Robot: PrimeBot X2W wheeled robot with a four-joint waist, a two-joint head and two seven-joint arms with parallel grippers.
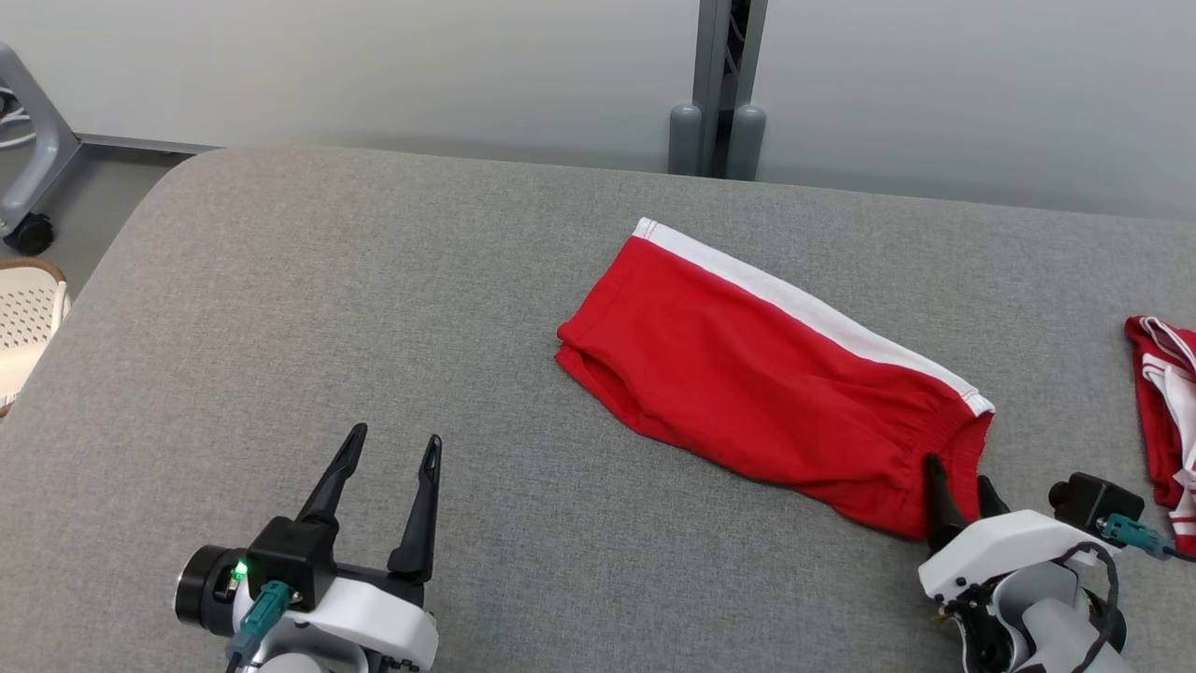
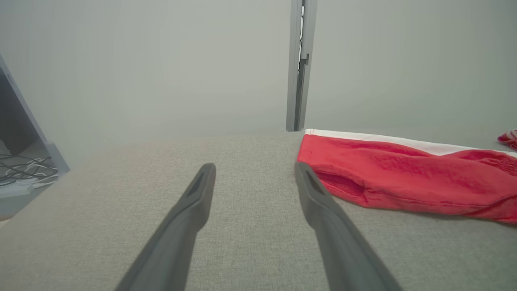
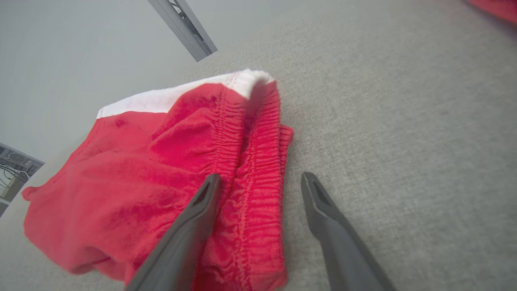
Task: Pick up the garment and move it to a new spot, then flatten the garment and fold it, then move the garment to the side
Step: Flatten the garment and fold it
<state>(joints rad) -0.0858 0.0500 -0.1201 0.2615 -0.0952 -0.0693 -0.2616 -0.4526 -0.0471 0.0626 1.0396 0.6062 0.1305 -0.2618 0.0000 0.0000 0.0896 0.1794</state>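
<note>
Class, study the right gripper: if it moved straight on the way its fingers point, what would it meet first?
The red shorts, at their elastic waistband, which lies directly ahead within the open right gripper. One finger overlaps the fabric; whether it touches is unclear.

A pale grey wall (image 1: 374, 65) stands behind a grey fabric table (image 1: 280, 308) with a rounded corner. A grey post (image 1: 719, 84) splits the wall. At far left are the floor (image 1: 93, 196), a frame leg (image 1: 37, 131) on a castor (image 1: 31, 234), and a white perforated piece (image 1: 28, 327). Cables (image 2: 24, 173) lie beyond the table's edge. The light is soft and even.
</note>
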